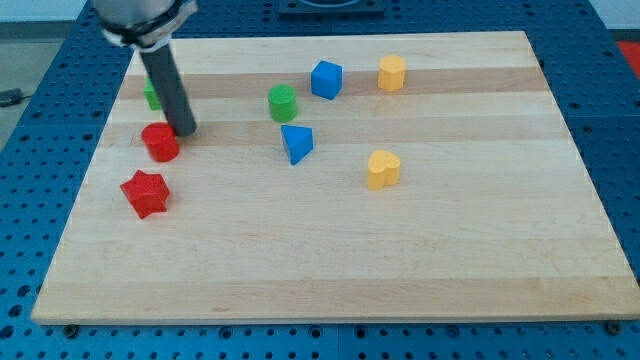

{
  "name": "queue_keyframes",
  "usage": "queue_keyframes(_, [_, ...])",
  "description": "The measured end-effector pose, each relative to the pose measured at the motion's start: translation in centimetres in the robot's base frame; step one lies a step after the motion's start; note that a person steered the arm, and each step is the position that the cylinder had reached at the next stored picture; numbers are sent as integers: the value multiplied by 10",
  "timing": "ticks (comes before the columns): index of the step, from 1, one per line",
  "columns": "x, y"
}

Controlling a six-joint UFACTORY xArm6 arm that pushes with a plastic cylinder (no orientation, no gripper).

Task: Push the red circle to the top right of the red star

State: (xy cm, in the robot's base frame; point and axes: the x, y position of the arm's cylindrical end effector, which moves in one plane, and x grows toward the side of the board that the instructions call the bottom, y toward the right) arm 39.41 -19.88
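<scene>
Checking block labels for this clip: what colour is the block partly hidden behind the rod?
Green, seen in the camera view, at the view's top left behind my tip.

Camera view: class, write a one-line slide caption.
My tip touches the red circle at its upper right, the red star just below it.

My tip [185, 131] low; rod upright

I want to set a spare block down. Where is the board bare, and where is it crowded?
Bare: everything below the red star and yellow heart, plus the right side past the yellow block. Crowded: upper left, where my tip touches the red circle, near the green cylinder.
</scene>
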Motion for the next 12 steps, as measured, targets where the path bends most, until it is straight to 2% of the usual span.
queue_keyframes(1, [29,-4])
queue_keyframes(2, [24,-1])
queue_keyframes(3, [-1,-1])
queue_keyframes(4, [-7,-26])
queue_keyframes(5, [13,-65])
queue_keyframes(7, [73,-66])
queue_keyframes(8, [71,-67])
queue_keyframes(9, [47,-74])
queue_keyframes(12, [40,-27])
